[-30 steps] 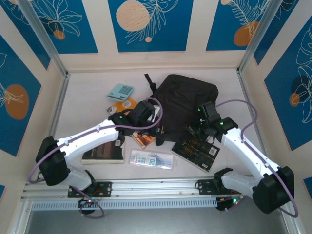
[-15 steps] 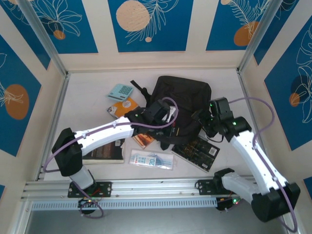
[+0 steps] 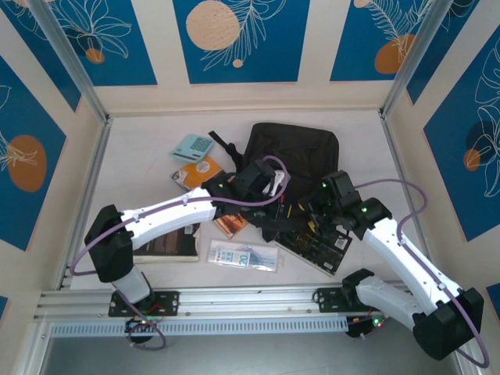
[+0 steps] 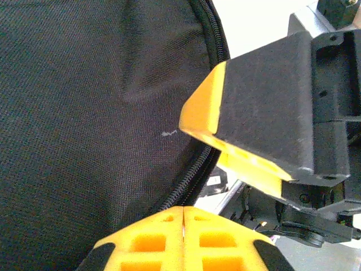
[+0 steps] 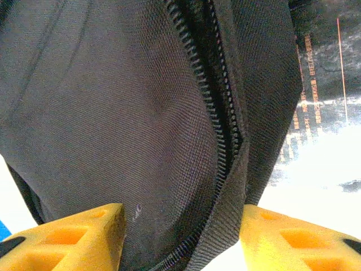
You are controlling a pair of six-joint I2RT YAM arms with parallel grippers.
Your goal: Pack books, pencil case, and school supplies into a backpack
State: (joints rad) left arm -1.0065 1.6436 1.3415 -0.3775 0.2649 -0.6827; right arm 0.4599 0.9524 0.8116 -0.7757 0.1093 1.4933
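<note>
Backpack one, books four, pencil case one

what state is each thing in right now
backpack, lying on the table, zip partly open
left tool, shut, tips at the backpack's zip edge
right tool, open, astride a fold of the backpack
pencil case, flat on the table, not packed
books, four out on the table, none packed
teal item, on the table, not packed
</note>
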